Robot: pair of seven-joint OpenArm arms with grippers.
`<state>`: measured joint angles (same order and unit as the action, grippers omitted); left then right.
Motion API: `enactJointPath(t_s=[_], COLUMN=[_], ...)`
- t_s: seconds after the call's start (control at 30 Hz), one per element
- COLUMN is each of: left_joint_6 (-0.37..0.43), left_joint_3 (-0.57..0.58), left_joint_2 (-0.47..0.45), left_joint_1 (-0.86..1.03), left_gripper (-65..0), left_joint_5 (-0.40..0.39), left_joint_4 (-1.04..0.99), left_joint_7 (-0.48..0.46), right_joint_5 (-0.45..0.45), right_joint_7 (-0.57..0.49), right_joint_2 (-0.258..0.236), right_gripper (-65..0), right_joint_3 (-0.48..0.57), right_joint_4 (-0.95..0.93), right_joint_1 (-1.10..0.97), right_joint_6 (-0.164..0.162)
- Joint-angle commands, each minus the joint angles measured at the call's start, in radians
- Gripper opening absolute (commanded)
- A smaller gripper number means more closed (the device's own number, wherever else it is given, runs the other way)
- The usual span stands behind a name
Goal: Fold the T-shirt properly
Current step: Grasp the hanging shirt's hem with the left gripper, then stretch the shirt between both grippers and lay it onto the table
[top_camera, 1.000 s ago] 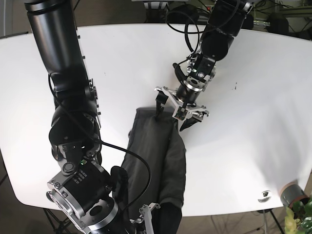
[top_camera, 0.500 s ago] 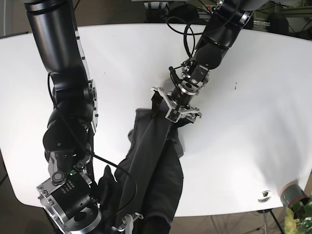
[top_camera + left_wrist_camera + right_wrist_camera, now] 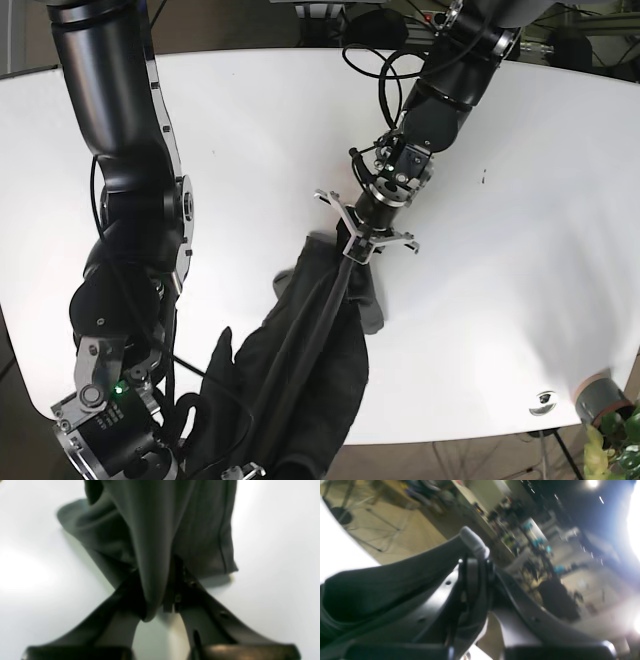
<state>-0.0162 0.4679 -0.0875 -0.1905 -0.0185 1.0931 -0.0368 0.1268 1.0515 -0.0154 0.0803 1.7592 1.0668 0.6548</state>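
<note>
Since 1.0 s earlier, I saw my left gripper [image 3: 355, 246] clamp the T-shirt [image 3: 300, 380] hem; right gripper [image 3: 475, 555] was already holding fabric, lifted off the table [image 3: 500, 300].

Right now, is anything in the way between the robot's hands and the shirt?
No. The left gripper and the right gripper are both already shut on the shirt, holding it stretched over the white table.
</note>
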Motion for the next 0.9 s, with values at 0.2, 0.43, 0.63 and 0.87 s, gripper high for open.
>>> enactJointPath(t_s=[0.2, 0.43, 0.63, 0.87], left_joint_6=[-0.018, -0.109, -0.216, -0.322], left_joint_3=[-0.157, -0.248, -0.358, -0.432], left_joint_2=[-0.008, -0.019, -0.047, -0.116], left_joint_1=[-0.051, -0.186, -0.373, -0.564], left_gripper=[-64.7, -64.6, -64.6, -64.6], left_joint_5=[0.002, 0.002, 0.002, -0.001], left_joint_4=[0.250, 0.358, 0.376, 0.361], left_joint_7=[0.166, 0.295, 0.409, 0.512], right_joint_5=[-0.002, -0.003, -0.006, -0.003], right_joint_7=[-0.072, -0.196, -0.299, -0.297], right_joint_2=[-0.030, -0.074, -0.091, -0.093], right_gripper=[-62.5, -62.5, -62.5, -62.5], right_joint_3=[-0.104, -0.103, -0.104, -0.159], right_joint_4=[-0.166, -0.379, -0.546, -0.591], right_joint_1=[0.140, 0.215, 0.239, 0.239], right_joint_6=[-0.031, -0.177, -0.243, -0.243])
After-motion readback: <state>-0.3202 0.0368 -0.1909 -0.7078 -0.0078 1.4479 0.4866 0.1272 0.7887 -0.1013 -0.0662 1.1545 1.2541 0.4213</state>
